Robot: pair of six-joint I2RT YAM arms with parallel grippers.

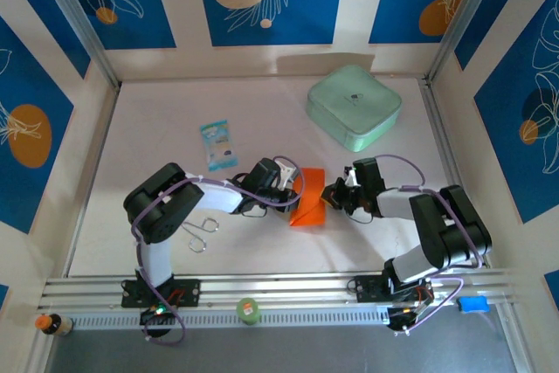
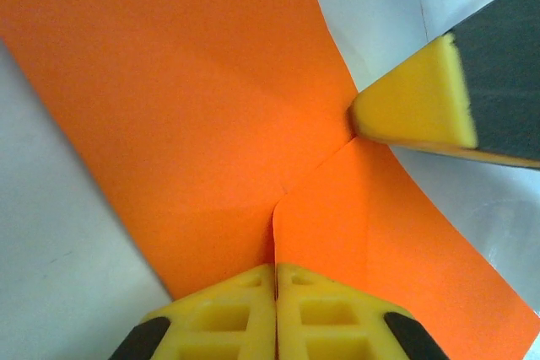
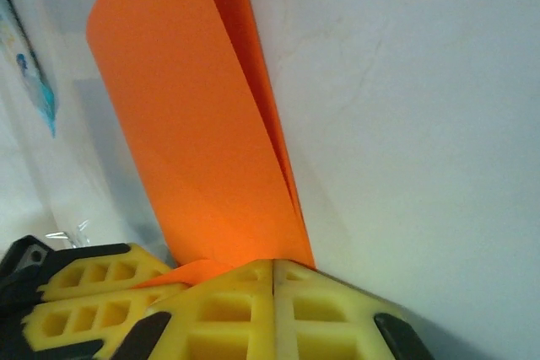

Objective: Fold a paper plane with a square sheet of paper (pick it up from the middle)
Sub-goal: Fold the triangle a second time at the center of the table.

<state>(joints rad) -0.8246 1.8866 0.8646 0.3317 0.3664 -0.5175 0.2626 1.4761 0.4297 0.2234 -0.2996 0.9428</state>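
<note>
Item: square sheet of paper (image 1: 307, 207): thin, light, floppy, tears easily. Your left gripper (image 2: 275, 276) and right gripper (image 3: 273, 267) pinch opposite sides, jaws pressed together; grip near creases.

One bright orange sheet of paper (image 1: 307, 203), just one! One mint-green square box (image 1: 354, 107) and one small blue-and-white packet (image 1: 217, 144) were there. Two yellow-padded grippers counted: left gripper (image 2: 276, 292), right gripper (image 3: 272, 284). One small round green object (image 1: 249, 310), one orange-capped little bottle (image 1: 52, 325) and one small blue block (image 1: 472, 304) completed it.
</note>
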